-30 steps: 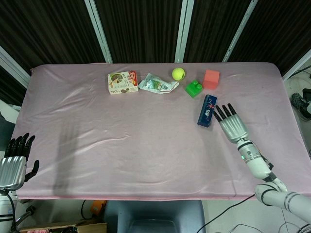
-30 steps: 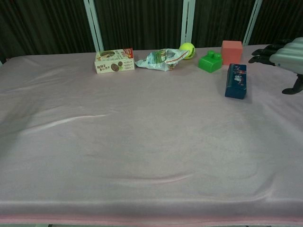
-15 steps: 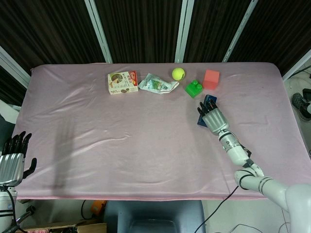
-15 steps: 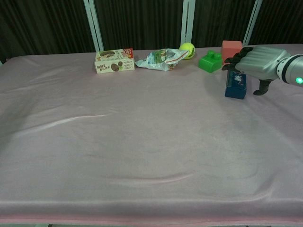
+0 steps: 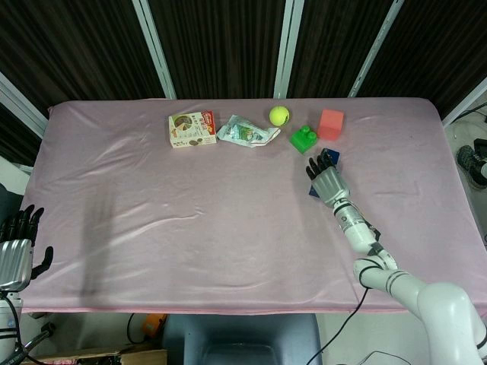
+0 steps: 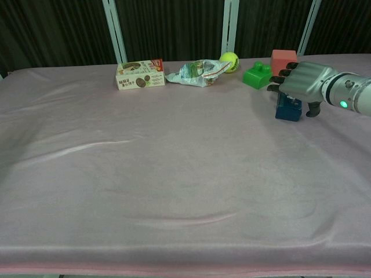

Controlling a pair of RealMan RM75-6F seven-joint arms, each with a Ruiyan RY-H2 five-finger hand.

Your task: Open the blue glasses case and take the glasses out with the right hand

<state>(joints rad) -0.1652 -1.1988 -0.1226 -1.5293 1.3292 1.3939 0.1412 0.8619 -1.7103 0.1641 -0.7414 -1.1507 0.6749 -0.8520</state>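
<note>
Two hands show. The right hand lies over the blue case, fingers spread across its top; whether it grips, I cannot tell. The case sits shut at four o'clock from the green block. The left hand hangs off the table at eight o'clock, fingers apart, holding nothing.

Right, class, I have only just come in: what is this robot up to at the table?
The robot's right hand is laid over the blue glasses case near the far right of the pink-covered table, fingers draped over its top. The case looks closed, and no glasses show. The left hand hangs off the table's left edge, holding nothing. A green toy block and a red cube sit just beyond the case.
</note>
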